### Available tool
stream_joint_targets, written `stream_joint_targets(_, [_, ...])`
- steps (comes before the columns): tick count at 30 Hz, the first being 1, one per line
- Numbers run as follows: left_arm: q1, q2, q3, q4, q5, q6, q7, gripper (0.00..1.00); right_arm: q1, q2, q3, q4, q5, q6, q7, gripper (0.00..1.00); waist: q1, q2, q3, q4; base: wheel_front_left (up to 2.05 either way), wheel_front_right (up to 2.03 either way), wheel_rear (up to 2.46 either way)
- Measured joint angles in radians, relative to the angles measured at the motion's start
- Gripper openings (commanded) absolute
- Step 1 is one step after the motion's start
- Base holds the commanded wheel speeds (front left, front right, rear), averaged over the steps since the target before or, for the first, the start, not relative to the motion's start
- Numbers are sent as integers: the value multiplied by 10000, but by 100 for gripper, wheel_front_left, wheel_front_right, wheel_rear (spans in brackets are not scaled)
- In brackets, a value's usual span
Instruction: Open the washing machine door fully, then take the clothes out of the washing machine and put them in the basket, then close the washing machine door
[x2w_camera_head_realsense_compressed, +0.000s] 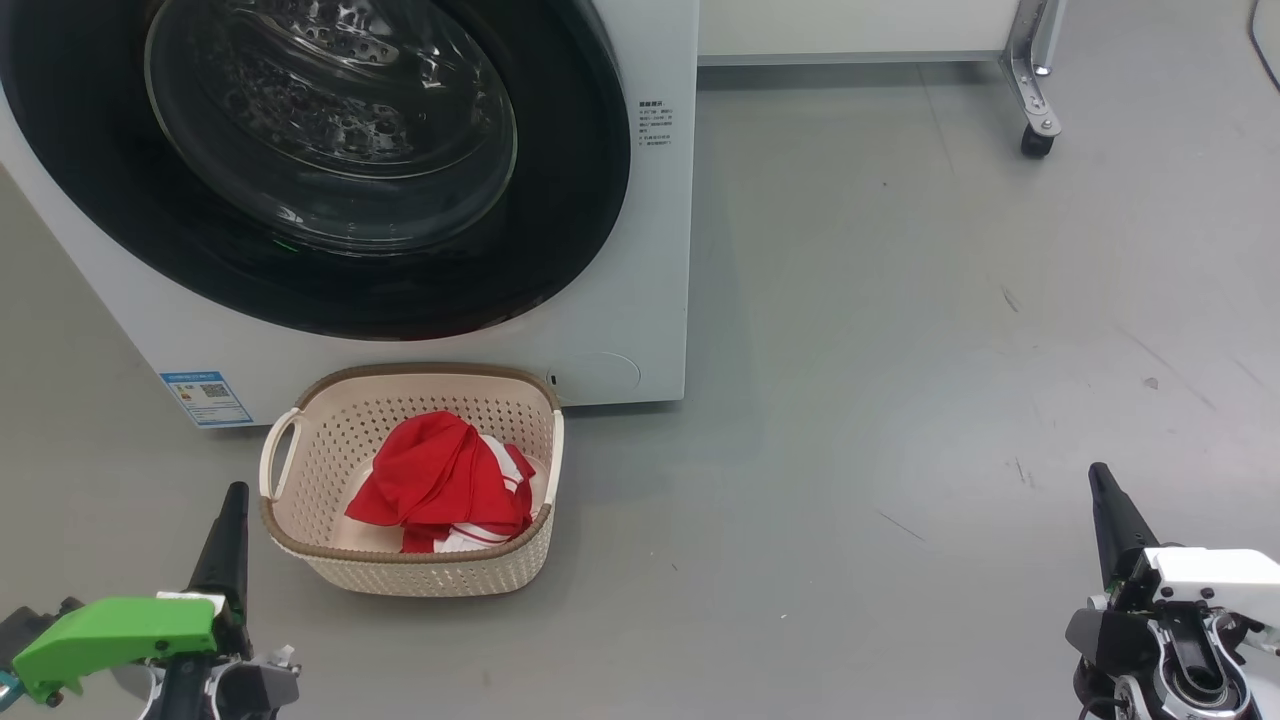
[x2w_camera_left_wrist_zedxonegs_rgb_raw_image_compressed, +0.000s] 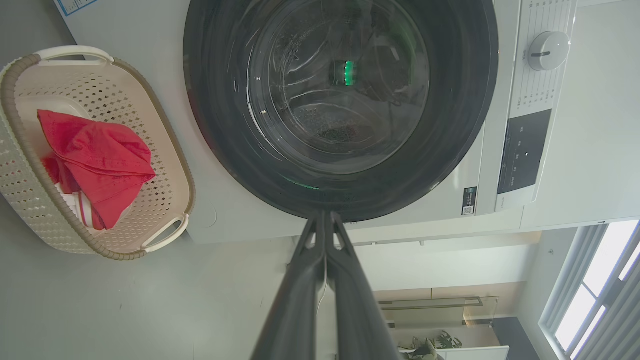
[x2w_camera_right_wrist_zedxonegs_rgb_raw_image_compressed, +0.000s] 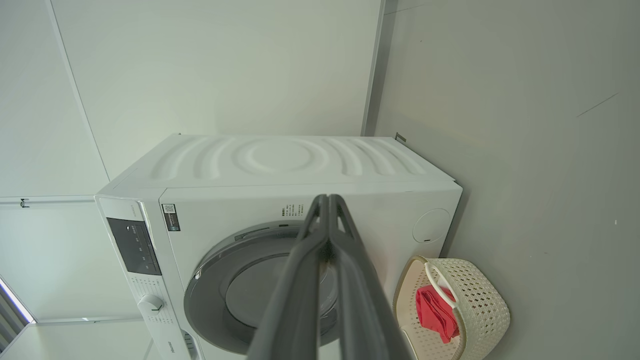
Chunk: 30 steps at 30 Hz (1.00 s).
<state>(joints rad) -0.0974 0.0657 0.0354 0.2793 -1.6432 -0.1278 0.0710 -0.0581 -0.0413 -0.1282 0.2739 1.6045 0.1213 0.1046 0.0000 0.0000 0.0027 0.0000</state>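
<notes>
The white washing machine (x2w_camera_head_realsense_compressed: 640, 300) stands at the upper left, and its round black-rimmed door (x2w_camera_head_realsense_compressed: 560, 200) sits flush against the front, the steel drum visible through the glass. On the floor right before it rests the cream basket (x2w_camera_head_realsense_compressed: 300, 545) with the red, white-striped clothes (x2w_camera_head_realsense_compressed: 440, 480) inside. My left gripper (x2w_camera_head_realsense_compressed: 236, 492) hangs shut and empty just left of the basket. My right gripper (x2w_camera_head_realsense_compressed: 1098, 472) is shut and empty over bare floor at the lower right. The left wrist view shows the door (x2w_camera_left_wrist_zedxonegs_rgb_raw_image_compressed: 460, 100) and basket (x2w_camera_left_wrist_zedxonegs_rgb_raw_image_compressed: 20, 150); the right wrist view shows the machine (x2w_camera_right_wrist_zedxonegs_rgb_raw_image_compressed: 380, 205) and basket (x2w_camera_right_wrist_zedxonegs_rgb_raw_image_compressed: 485, 310).
Grey floor stretches to the right of the machine. A metal frame leg on a caster (x2w_camera_head_realsense_compressed: 1035, 140) stands at the upper right, beside a white panel along the back. A blue sticker (x2w_camera_head_realsense_compressed: 205, 398) marks the machine's lower left corner.
</notes>
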Motion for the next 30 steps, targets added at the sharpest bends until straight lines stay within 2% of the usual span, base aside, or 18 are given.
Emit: stream_joint_targets(30, [2,-17,15,-17,2,0,73,0,-1,4,-6,0,2,0,0,0,0,0,1,1,0,0,0])
